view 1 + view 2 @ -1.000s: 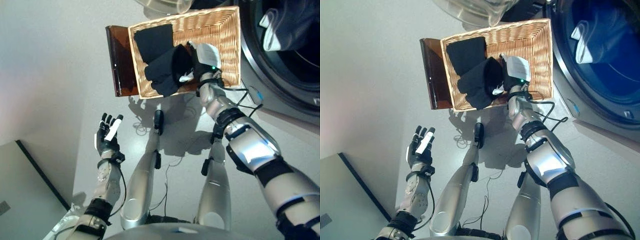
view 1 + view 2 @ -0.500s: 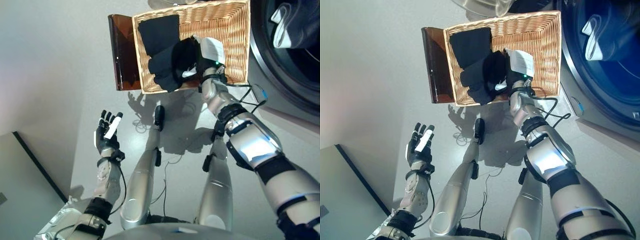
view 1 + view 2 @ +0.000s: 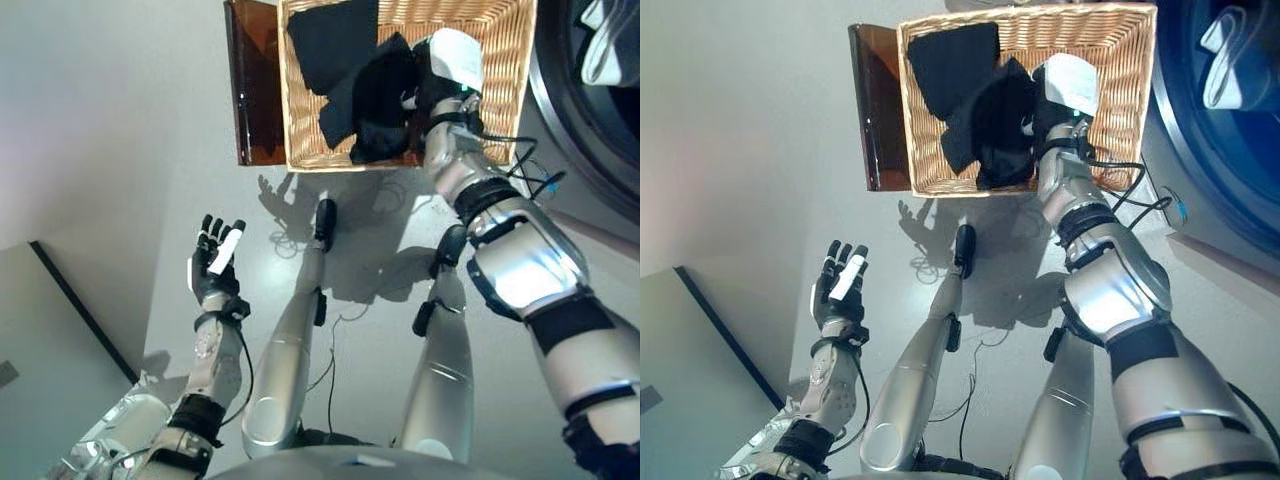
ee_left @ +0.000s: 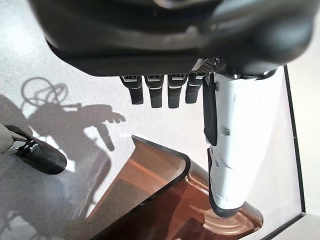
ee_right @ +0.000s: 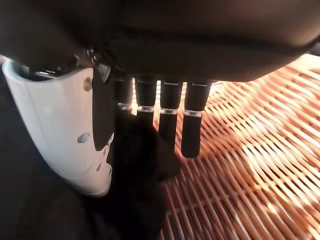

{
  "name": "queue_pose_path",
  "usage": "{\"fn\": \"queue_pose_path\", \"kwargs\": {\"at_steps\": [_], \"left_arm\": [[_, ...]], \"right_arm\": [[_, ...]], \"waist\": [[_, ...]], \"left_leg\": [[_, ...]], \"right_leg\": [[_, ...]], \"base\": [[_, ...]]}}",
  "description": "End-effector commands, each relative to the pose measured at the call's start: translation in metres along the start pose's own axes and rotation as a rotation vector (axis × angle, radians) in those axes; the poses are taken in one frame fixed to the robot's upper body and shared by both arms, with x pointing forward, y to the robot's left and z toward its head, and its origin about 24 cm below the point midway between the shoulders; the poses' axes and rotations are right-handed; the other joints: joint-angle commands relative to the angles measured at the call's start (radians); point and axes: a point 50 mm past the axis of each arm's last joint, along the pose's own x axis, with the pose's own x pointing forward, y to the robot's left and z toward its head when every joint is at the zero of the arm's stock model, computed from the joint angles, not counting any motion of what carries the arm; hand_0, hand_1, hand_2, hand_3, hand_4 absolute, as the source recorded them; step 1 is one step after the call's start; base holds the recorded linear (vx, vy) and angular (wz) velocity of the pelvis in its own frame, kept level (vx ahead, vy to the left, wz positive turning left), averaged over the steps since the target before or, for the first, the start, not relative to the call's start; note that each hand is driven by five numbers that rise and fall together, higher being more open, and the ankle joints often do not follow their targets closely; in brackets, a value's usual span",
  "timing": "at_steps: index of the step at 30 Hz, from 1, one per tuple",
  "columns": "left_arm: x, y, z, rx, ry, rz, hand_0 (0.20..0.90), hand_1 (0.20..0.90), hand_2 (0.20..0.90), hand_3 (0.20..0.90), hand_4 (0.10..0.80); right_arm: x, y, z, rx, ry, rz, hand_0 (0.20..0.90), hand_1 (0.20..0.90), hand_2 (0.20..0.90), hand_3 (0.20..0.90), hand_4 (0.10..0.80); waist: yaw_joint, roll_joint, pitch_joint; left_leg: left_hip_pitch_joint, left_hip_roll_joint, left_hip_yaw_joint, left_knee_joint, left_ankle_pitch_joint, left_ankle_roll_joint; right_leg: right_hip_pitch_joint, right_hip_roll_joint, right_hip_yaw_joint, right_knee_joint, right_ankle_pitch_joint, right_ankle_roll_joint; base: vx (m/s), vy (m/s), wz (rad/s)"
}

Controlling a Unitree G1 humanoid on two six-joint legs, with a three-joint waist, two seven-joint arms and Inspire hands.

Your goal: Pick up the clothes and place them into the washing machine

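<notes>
washing machine cropped at edge, basket top cut off

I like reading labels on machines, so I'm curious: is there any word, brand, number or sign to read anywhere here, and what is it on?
None can be read.
Woven wicker basket: no label shows.
Black clothes in it: no tag or print shows.
Round washing machine door: no readable marking.
Right hand and left hand: plain white covers, with nothing written on them.
</notes>
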Motion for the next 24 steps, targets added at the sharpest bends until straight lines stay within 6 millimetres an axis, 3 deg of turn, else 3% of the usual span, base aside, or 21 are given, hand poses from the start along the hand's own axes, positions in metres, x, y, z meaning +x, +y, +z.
{"fn": "queue_pose_path", "kwargs": {"at_steps": [1, 15, 20, 23, 24], "left_arm": [[0.004, -0.011, 0.03, -0.007, -0.147, -0.069, 0.9, 0.9, 0.9, 0.9, 0.8], [0.002, -0.011, 0.027, 0.002, -0.137, -0.073, 0.9, 0.9, 0.9, 0.9, 0.8], [0.002, -0.011, 0.022, 0.009, -0.12, -0.068, 0.9, 0.9, 0.9, 0.9, 0.8], [0.003, -0.009, 0.021, 0.011, -0.114, -0.057, 0.9, 0.9, 0.9, 0.9, 0.8], [0.003, -0.006, 0.02, 0.012, -0.111, -0.038, 0.9, 0.9, 0.9, 0.9, 0.8]], "right_arm": [[0.009, -0.019, 0.035, -0.006, -0.126, -0.051, 0.2, 0.2, 0.2, 0.2, 0.3], [0.012, -0.029, 0.025, 0.033, -0.095, -0.103, 0.2, 0.2, 0.2, 0.2, 0.3], [0.012, -0.031, 0.018, 0.108, -0.061, -0.127, 0.2, 0.2, 0.2, 0.2, 0.3], [0.011, -0.032, 0.019, 0.206, -0.048, -0.147, 0.2, 0.2, 0.2, 0.2, 0.3], [0.01, -0.037, 0.024, 0.315, -0.063, -0.186, 0.2, 0.2, 0.2, 0.2, 0.3]], "waist": [[0.036, 0.068, 0.015], [0.022, 0.071, 0.015], [0.015, 0.07, 0.015], [0.005, 0.065, 0.015], [-0.007, 0.059, 0.015]], "left_leg": [[-0.015, -0.05, 0.021, -0.009, -0.053, -0.047], [0.025, -0.044, 0.039, -0.009, -0.056, -0.051], [0.05, -0.042, 0.052, -0.009, -0.06, -0.052], [0.069, -0.04, 0.061, -0.009, -0.063, -0.054], [0.084, -0.038, 0.072, -0.009, -0.067, -0.055]], "right_leg": [[0.005, 0.001, 0.057, 0.014, -0.069, -0.02], [0.032, 0.007, 0.072, 0.007, -0.065, -0.02], [0.06, 0.008, 0.071, -0.005, -0.062, -0.018], [0.079, 0.009, 0.074, -0.013, -0.059, -0.017], [0.092, 0.009, 0.076, -0.02, -0.058, -0.017]], "base": [[0.0, 0.0, 0.0], [0.0, 0.0, 0.0], [0.009, -0.006, -0.05], [0.023, -0.008, -0.04], [0.024, -0.007, -0.05]]}}
